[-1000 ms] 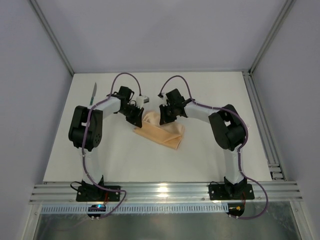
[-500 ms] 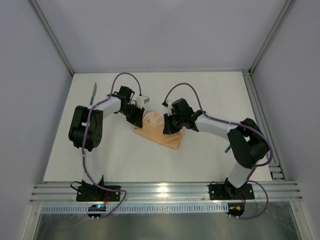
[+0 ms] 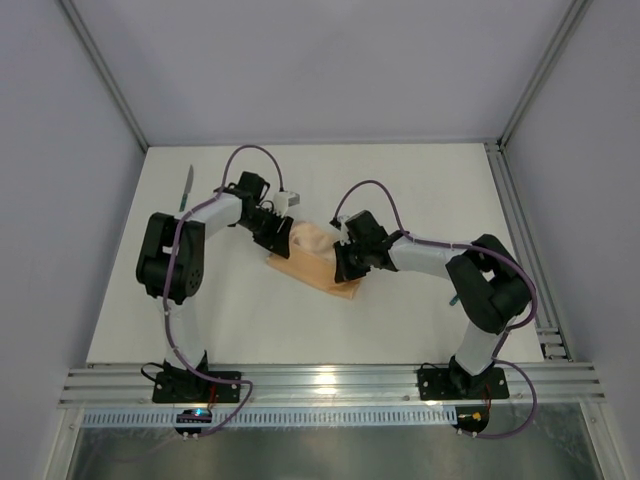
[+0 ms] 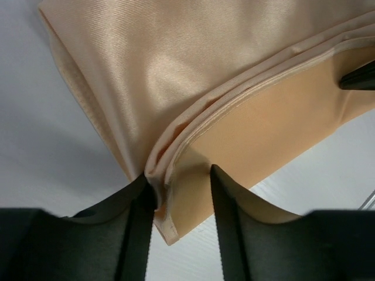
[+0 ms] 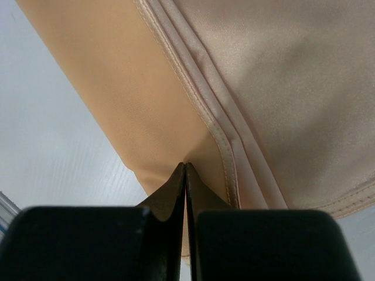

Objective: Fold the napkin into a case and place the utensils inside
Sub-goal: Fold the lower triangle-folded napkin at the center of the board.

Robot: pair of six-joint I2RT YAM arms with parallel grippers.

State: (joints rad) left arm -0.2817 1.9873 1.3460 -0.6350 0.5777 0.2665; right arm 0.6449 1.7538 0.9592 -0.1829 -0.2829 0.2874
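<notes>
The peach-orange napkin [image 3: 310, 266] lies folded into a narrow slanted band mid-table, puffed up at its far side. In the left wrist view its layered hemmed corner [image 4: 176, 70] sits between my left gripper's [image 4: 179, 175] parted fingers, brushing only the left one. My left gripper [image 3: 278, 232] stands open at the band's far left end. My right gripper [image 3: 345, 264] is shut, pinching a fold of the napkin [image 5: 281, 88] at its tips [image 5: 185, 165]. One utensil, a teal-handled knife [image 3: 185, 188], lies at the far left. A teal sliver [image 3: 454, 298] shows beside the right elbow, too small to identify.
An aluminium rail [image 3: 545, 300] runs along the table's right edge and slotted rails [image 3: 320, 380] cross the near edge by both arm bases. Grey walls close in the left, right and far sides.
My right gripper carried its napkin edge toward the near side, over the cloth, narrowing the band. My left gripper's jaws opened off the corner they were pinching.
</notes>
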